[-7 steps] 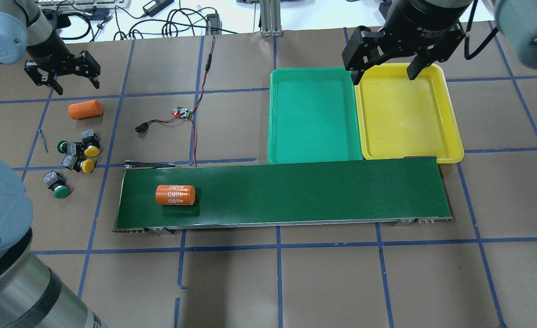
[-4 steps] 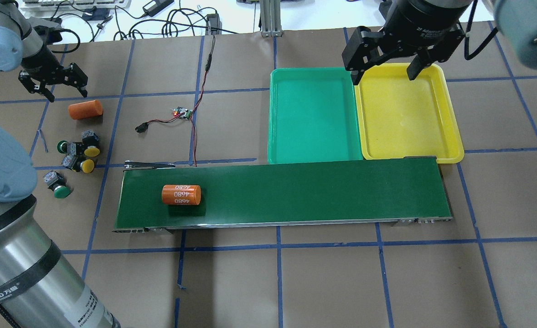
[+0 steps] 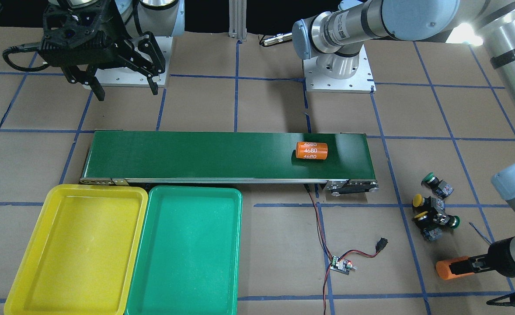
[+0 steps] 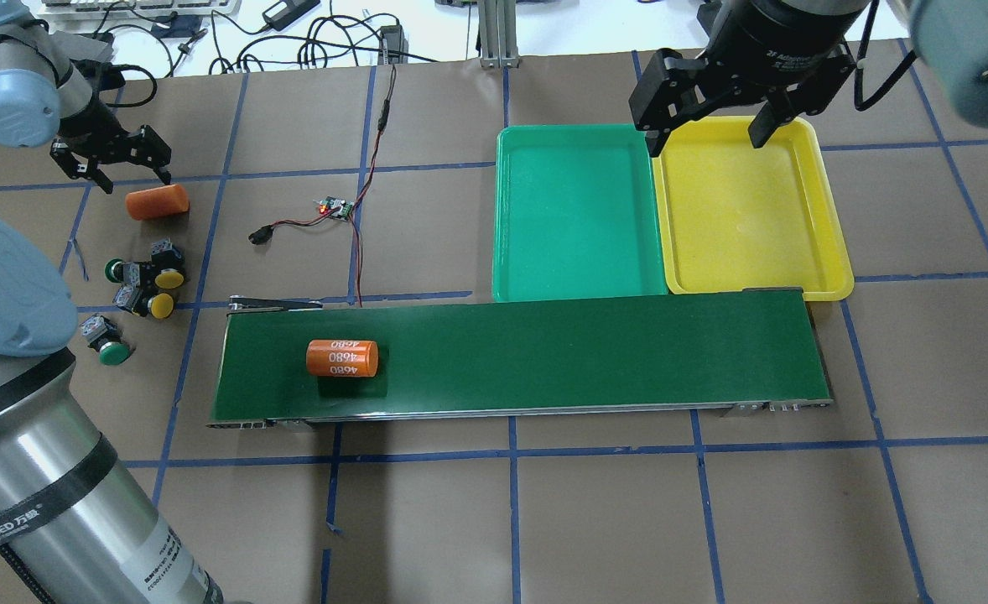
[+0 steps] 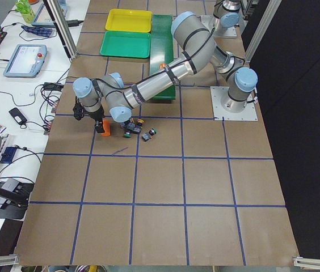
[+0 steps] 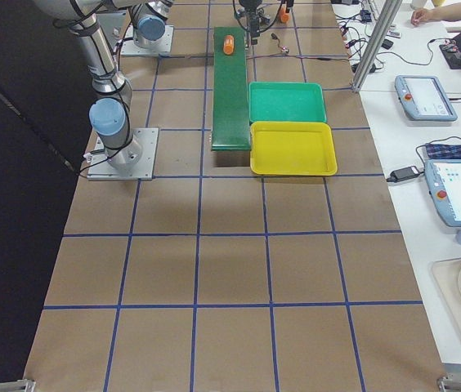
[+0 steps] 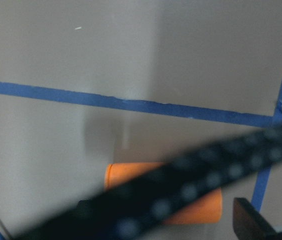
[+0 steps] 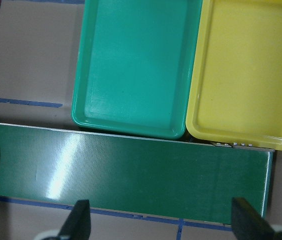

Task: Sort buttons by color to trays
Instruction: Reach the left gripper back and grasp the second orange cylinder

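Observation:
Four buttons lie in a loose cluster at the table's left: two yellow-capped point(image 4: 169, 278) point(image 4: 160, 305) and two green-capped point(image 4: 113, 270) point(image 4: 113, 353). They also show in the front view, with one green button point(image 3: 428, 178) apart from the rest. The teal green tray point(image 4: 578, 210) and the yellow tray point(image 4: 746, 210) sit side by side behind the belt, both empty. My left gripper point(image 4: 133, 174) is open, just beyond a plain orange cylinder point(image 4: 157, 202) and away from the buttons. My right gripper point(image 4: 705, 138) is open and empty, high over the belt and trays.
A long dark green conveyor belt point(image 4: 586, 352) carries an orange cylinder marked 4680 point(image 4: 342, 358) near its left end. A small circuit board with red and black wires point(image 4: 336, 207) lies between the buttons and the trays. A blurred black cable crosses the left wrist view.
My left gripper has moved down toward the plain orange cylinder. The 4680 cylinder has moved a little to the right along the belt. My right arm has not moved.

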Robot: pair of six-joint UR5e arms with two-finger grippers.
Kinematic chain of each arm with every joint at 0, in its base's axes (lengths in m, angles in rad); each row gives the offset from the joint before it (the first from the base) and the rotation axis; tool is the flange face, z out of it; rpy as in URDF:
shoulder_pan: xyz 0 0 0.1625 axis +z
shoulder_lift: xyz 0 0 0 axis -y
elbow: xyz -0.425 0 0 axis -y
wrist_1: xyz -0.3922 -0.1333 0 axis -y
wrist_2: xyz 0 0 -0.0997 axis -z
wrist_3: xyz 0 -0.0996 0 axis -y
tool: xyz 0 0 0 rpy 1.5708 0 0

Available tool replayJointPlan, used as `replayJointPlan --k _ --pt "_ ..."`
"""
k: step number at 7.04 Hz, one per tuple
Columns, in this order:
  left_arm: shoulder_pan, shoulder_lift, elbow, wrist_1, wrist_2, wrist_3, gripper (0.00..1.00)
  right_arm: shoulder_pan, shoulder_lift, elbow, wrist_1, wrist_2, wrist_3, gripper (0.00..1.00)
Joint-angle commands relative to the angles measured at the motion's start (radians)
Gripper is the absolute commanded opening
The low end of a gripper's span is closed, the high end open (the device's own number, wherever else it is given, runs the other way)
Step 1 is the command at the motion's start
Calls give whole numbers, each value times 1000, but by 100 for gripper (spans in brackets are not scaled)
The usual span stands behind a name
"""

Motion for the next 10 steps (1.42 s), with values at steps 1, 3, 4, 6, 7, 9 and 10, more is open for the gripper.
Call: replayJointPlan --k 1,3,4,6,7,9,10 --pt "0 -12 -4 2 4 2 100 0 0 0 0 0 1 100" --pt "0 -22 -19 2 2 2 100 0 0 0 0 0 1 100" --pt "0 -24 -40 7 2 1 100 0 0 0 0 0 1 100" --pt "0 -10 -45 24 5 36 14 0 0 0 0 0 1 100" --pt "-21 23 -51 -19 11 30 9 0 0 0 0 0 1 100" --pt "-127 227 -117 -291 10 27 9 0 0 0 0 0 1 100" --pt "-191 349 -221 -327 16 16 9 0 -2 0 0 0 1 100"
